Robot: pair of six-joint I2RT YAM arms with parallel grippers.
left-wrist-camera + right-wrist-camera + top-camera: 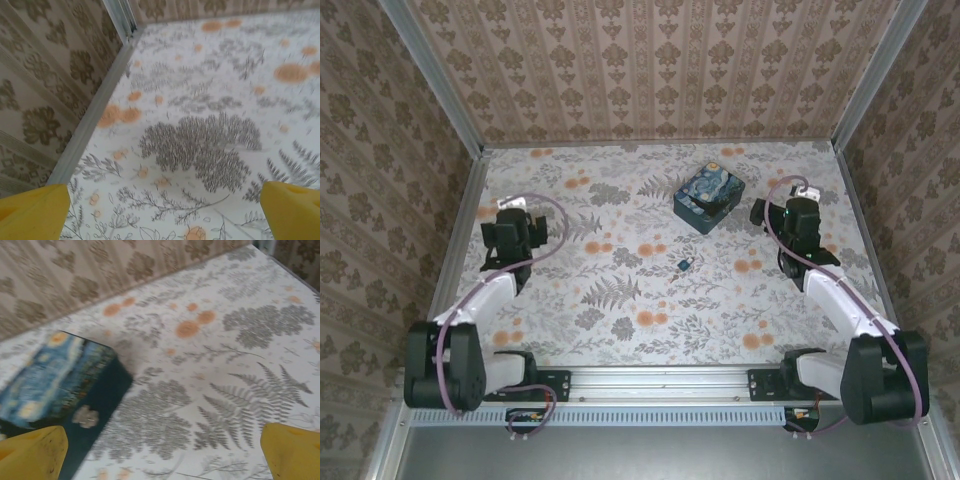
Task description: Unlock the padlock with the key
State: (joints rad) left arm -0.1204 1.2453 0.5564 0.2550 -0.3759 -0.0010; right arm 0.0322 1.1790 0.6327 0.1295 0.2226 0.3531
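Padlock [686, 264] left of R tool [768, 211], well apart.

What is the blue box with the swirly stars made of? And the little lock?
The box looks like printed tin or stiff card, I can't tell which: flat sides, crisp corners, a small silvery fitting on its dark side. The padlock is too tiny to judge; dark, teal-tinged, probably metal.

Left tool [162, 214], right tool [162, 454], both spread.

Floral-patterned table [620, 300] inside beige damask-papered walls [650, 70].
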